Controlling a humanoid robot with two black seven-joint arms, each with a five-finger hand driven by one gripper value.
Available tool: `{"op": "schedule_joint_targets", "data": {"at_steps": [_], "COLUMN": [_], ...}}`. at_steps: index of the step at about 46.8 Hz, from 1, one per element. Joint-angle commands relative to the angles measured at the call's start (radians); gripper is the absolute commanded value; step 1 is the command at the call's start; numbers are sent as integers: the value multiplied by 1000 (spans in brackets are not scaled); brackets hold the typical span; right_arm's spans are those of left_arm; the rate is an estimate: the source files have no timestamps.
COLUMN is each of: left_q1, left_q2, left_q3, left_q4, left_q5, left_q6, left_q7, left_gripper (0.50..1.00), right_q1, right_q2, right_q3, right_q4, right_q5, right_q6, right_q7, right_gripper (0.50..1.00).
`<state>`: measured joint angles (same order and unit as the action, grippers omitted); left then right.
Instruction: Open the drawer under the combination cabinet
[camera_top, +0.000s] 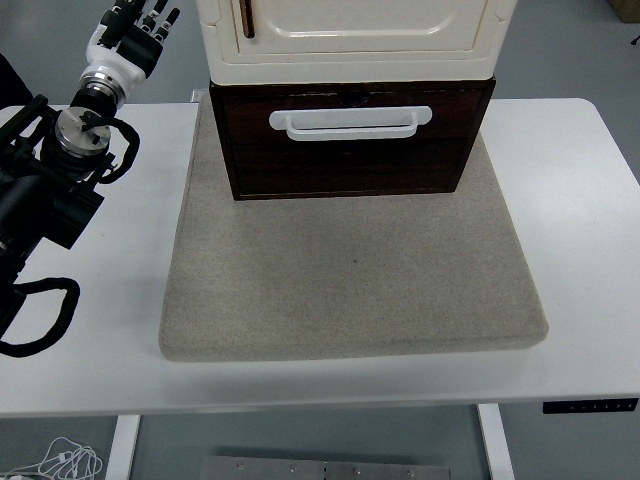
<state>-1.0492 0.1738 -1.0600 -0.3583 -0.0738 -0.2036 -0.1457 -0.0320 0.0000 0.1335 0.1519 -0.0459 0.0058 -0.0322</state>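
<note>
A cream cabinet (350, 35) stands on a dark brown drawer unit (350, 140) at the back of a grey mat (350, 270). The drawer front carries a white bar handle (350, 122) and sits flush beneath the cabinet's face. My left arm comes in from the left edge, and its hand (135, 22) is raised at the top left, well left of the cabinet, with fingers spread and holding nothing. It touches neither the drawer nor the handle. No right arm shows.
The white table (580, 200) extends to both sides of the mat. Black cable loops (45, 320) of my left arm lie over the table's left side. Floor shows beyond the table's far edge.
</note>
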Motion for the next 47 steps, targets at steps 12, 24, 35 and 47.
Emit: {"op": "schedule_joint_targets", "data": {"at_steps": [12,24,35,47], "left_q1": [-100,-302,-528,-666], "left_q2": [79,177,253,266], "left_q3": [37,49,284,454], "left_q4": [1,-2,-102,-224], "left_q5": [-11,2,0,2], "left_q6": [0,26,27,27], "left_q7": [6,15,20,21], "left_gripper": [1000,1000,1000,1000], "right_q1": [0,0,0,0], "right_q2": [0,0,0,0], "right_q3": [0,0,0,0], "right_q4": [0,0,0,0], "right_q5": [0,0,0,0], "right_q6": [0,0,0,0], "right_q7": [0,0,0,0], "right_gripper": [926,926,926,926]}}
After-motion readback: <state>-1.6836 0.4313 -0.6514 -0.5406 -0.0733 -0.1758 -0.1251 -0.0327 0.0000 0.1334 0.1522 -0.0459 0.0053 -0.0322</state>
